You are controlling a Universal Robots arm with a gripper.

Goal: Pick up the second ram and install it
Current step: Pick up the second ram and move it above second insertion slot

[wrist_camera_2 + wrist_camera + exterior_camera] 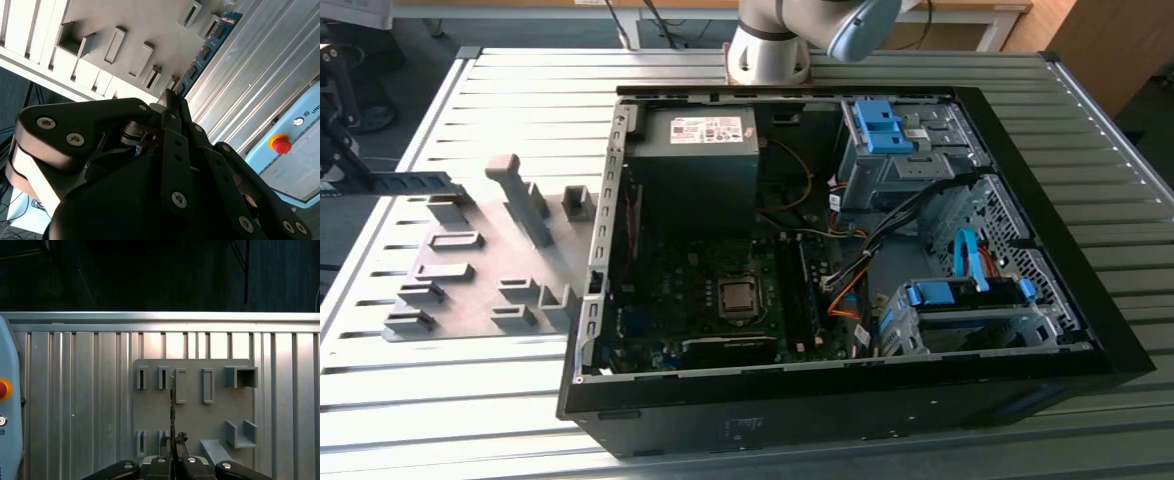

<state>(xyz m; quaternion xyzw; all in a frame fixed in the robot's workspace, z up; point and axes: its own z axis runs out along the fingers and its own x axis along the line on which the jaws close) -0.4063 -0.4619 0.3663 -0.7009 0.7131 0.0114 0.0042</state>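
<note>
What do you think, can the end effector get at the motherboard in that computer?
Probably yes. The computer case lies with its open side up, leaving the motherboard bare from above. The end effector, shut on the second ram, is over by the fixture plate. Loose cables beside the board might crowd it.

No legible text; white label on the power supply, its print too small to read

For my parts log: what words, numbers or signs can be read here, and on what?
Too small to read: white label on the metal power supply box.
Cut off by the picture edge: lettering on the light blue pendant casing.
No readable print: blue-teal memory stick in the black gripper.
</note>
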